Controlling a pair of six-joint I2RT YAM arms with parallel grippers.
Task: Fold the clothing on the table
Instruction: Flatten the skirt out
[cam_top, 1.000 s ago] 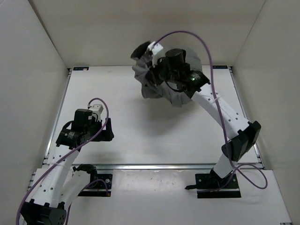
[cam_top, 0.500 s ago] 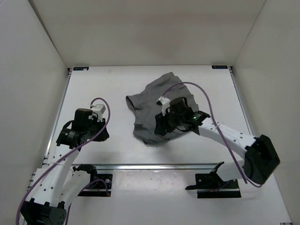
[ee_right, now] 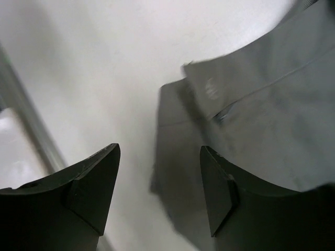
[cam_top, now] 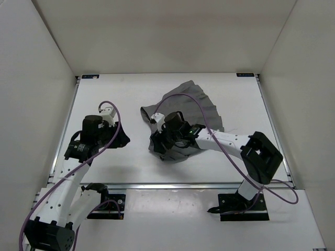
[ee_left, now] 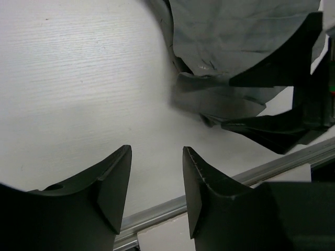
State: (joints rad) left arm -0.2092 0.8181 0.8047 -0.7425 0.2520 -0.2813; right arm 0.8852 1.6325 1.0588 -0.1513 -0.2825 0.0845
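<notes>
Clothing lies rumpled, its 7 o'clock corner hidden beneath the right gripper, fingers wide, empty; left gripper half open, empty.

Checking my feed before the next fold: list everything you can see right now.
clothing: one, dark grey, pleated, rumpled, around the table's middle.
table: one, white, under everything.
rails: silver, along the table's edges.
walls: white, on three sides.
cables: two, purple, one along each arm.
left gripper: one, black, open, over bare table left of the clothing.
right gripper: one, black, open, over the clothing's near left edge.
</notes>
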